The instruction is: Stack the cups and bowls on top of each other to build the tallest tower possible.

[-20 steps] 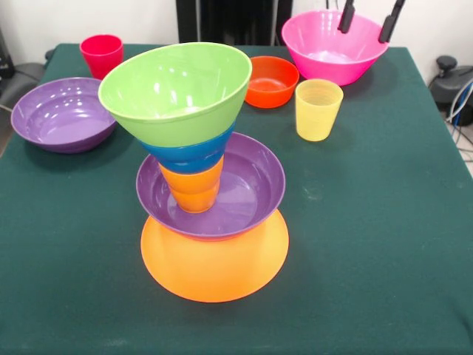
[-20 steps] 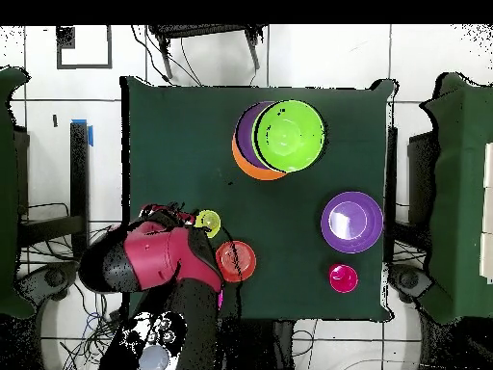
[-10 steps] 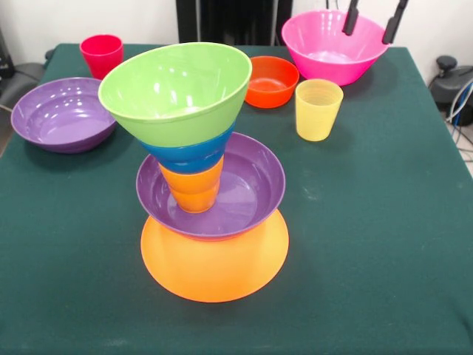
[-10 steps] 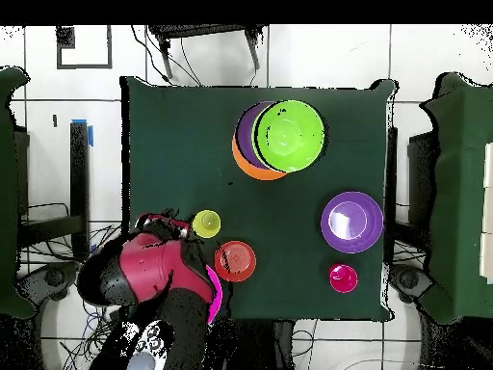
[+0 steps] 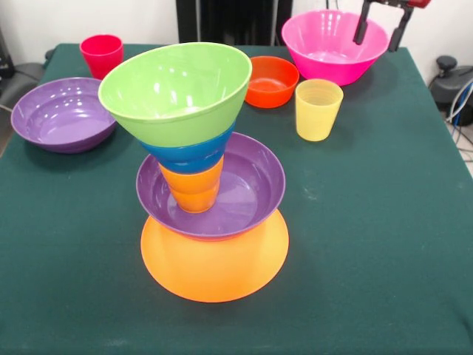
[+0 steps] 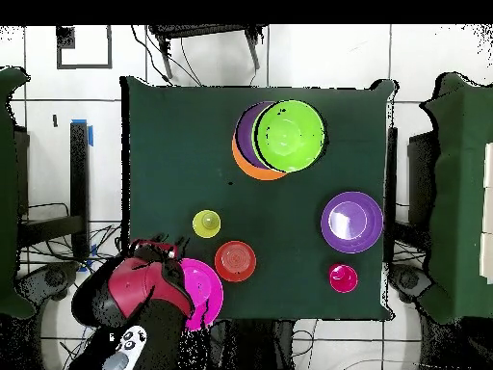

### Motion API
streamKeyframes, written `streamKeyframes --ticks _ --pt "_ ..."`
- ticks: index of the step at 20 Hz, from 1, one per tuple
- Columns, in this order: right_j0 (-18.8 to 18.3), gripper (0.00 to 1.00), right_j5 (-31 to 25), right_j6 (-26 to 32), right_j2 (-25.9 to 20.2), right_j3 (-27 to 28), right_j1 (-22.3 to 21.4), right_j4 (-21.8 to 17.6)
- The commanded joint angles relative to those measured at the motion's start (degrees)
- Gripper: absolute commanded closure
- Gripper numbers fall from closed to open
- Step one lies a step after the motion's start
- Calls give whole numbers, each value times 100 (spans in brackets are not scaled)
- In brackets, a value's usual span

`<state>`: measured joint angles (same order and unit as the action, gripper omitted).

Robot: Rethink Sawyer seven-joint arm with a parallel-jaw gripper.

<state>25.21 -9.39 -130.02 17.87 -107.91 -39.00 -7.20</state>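
Observation:
The tower stands mid-table: an upturned yellow-orange bowl (image 5: 214, 266), a purple bowl (image 5: 247, 188) on it, then an orange cup (image 5: 194, 188), a blue bowl (image 5: 188, 153) and a green bowl (image 5: 177, 89) on top, leaning left. From above, the green bowl (image 6: 289, 135) covers most of the stack. My gripper (image 5: 382, 28) hangs open at the far right, its fingers either side of the pink bowl's (image 5: 329, 48) right rim and holding nothing. The arm (image 6: 135, 294) overlaps the pink bowl (image 6: 200, 289) in the overhead view.
Loose pieces on the green cloth: a yellow cup (image 5: 318, 109) (image 6: 206, 224), an orange-red bowl (image 5: 271, 81) (image 6: 235, 260), a red-pink cup (image 5: 102, 55) (image 6: 343, 277) and a second purple bowl (image 5: 63, 115) (image 6: 351, 222).
The gripper has shifted right and down over the pink bowl's edge. In the overhead view the arm has drawn back, uncovering the yellow cup and part of the pink bowl. The tower is unchanged.

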Motion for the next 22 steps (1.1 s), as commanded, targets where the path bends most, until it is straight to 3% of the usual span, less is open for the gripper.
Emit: streamKeyframes --ticks 1,7,22 --pt "340 0 -121 -1197 69 -372 522 379" --pt "589 0 170 -1202 272 -388 802 519" --pt "806 0 518 -1330 -178 -429 919 1224"
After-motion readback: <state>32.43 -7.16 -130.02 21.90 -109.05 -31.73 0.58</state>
